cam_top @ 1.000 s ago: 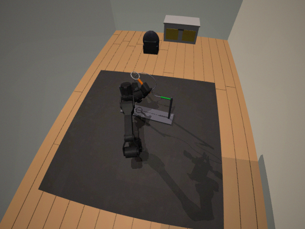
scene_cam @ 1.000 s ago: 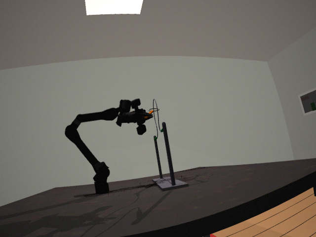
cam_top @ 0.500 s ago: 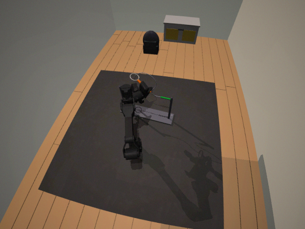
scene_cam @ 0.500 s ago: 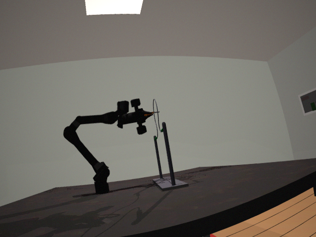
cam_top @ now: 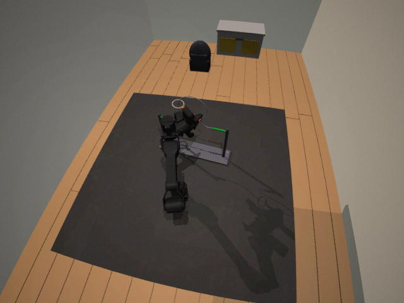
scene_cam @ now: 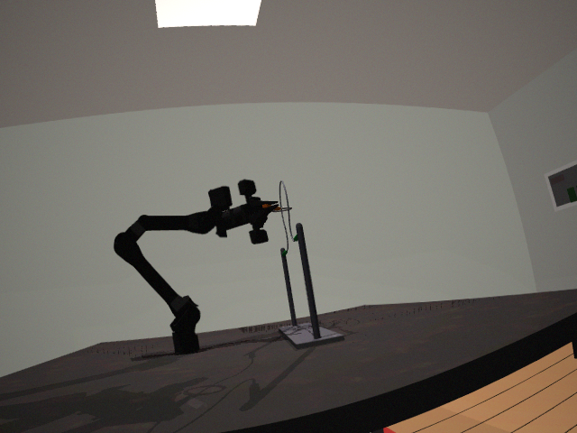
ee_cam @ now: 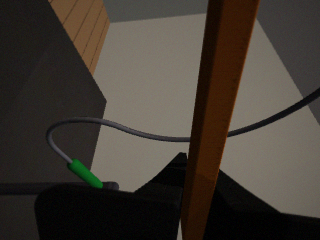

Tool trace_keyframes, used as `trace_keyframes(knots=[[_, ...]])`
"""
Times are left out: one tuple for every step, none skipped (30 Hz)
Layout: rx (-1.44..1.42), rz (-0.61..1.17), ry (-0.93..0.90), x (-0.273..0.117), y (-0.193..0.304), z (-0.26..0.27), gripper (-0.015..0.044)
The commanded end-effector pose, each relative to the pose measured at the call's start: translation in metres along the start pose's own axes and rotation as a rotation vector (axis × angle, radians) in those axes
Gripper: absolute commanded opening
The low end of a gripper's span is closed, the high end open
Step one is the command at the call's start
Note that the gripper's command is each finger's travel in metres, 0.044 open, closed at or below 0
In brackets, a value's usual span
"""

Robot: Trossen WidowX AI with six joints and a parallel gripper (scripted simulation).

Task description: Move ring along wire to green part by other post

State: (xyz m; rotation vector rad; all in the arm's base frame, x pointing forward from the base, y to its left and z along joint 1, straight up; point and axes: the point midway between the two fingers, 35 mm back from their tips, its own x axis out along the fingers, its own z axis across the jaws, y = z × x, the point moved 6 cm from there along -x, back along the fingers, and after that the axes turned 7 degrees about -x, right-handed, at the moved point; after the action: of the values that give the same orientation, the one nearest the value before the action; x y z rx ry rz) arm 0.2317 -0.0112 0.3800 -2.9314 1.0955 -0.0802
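Note:
The ring (cam_top: 172,103) (scene_cam: 290,207) is around the upper arch of the grey wire (cam_top: 206,110) (ee_cam: 167,139), on its left side in the top view; contact cannot be told. Its orange handle (cam_top: 183,106) (scene_cam: 266,205) (ee_cam: 215,120) runs back to my gripper (cam_top: 198,118) (ee_cam: 189,160), which is shut on it. The ring is off the supports at wire height, nearly flat in the exterior view. The right green part (cam_top: 219,129) meets the right post (cam_top: 225,143). The left green part (cam_top: 161,116) is by the left post, mostly behind my arm. The ring is outside the wrist view.
The posts stand on a grey base plate (cam_top: 204,151) (scene_cam: 309,336) on the dark mat (cam_top: 113,196). My arm (cam_top: 171,166) (scene_cam: 158,280) reaches over the mat near the left post. A black backpack (cam_top: 199,57) and a cabinet (cam_top: 240,28) stand far behind.

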Motion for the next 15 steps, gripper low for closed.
trace_keyframes(knots=[[-0.043,-0.002,0.029,-0.0006,0.0017,0.0006,-0.015],[-0.054,-0.003,0.037,-0.0006,0.0018,0.0005,-0.015],[-0.065,-0.003,0.044,-0.0005,0.0018,0.0004,-0.015],[-0.075,-0.004,0.051,-0.0005,0.0019,0.0003,-0.015],[-0.086,-0.005,0.059,-0.0004,0.002,0.0002,-0.015],[-0.097,-0.005,0.066,-0.0003,0.0021,0.0001,-0.015],[-0.108,-0.006,0.074,-0.0003,0.0022,0.0,-0.015],[-0.119,-0.006,0.081,-0.0002,0.0022,-0.0001,-0.015],[-0.13,-0.006,0.088,-0.0002,0.0023,-0.0002,-0.015],[-0.141,-0.007,0.096,-0.0001,0.0024,-0.0004,-0.015],[-0.152,-0.007,0.103,-0.0001,0.0025,-0.0005,-0.015],[-0.163,-0.008,0.111,0.0,0.0025,-0.0006,-0.015],[-0.174,-0.008,0.118,0.0,0.0026,-0.0007,-0.015],[-0.184,-0.009,0.125,0.0001,0.0026,-0.0008,-0.015],[-0.195,-0.009,0.133,0.0001,0.0027,-0.001,-0.015]])
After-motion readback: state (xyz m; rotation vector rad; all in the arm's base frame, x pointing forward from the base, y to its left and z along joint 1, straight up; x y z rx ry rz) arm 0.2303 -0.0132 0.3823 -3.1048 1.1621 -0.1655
